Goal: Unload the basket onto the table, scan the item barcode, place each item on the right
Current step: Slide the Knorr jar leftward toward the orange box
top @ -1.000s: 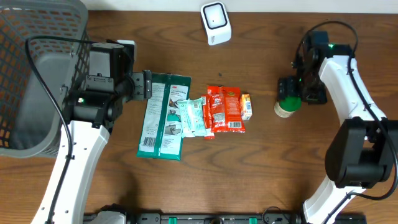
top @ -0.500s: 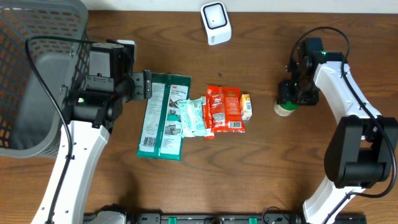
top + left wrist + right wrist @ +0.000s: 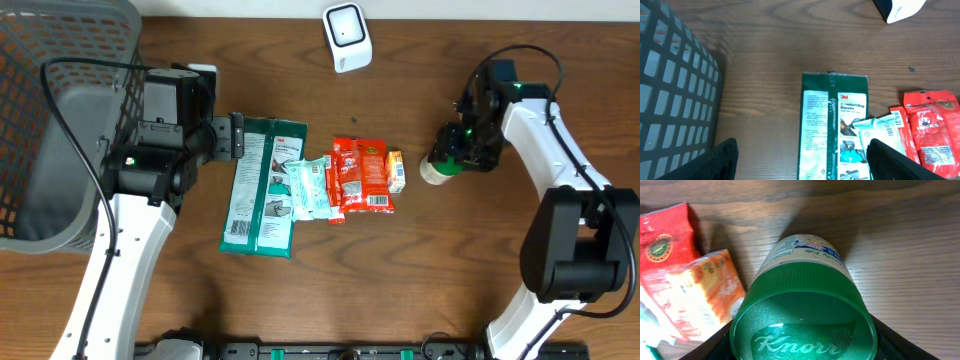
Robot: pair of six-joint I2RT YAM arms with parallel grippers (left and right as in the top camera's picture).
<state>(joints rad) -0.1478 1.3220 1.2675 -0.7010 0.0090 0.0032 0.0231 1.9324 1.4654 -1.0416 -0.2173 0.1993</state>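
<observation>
Jar with the green lid (image 3: 802, 315) is clamped in your right gripper (image 3: 456, 155), tilted, near the small orange packet (image 3: 396, 170) on the table (image 3: 450, 260). Farther off, your left gripper (image 3: 238, 137) hangs wide open, holding nothing, by the green pack (image 3: 832, 125).

Right wrist view: Knorr jar (image 3: 802, 315) lid was cut by the frame edge; the body lay mostly hidden behind it, label print blurred. Right gripper (image 3: 802, 347) fingers (image 3: 892, 347) showed only as dark corner slivers. Left wrist view: green 3M pack (image 3: 832, 130), scanner (image 3: 900, 7) and basket (image 3: 675, 85) ran off frame. Overhead: pack print was too small to read; gripper part-covered the jar.
</observation>
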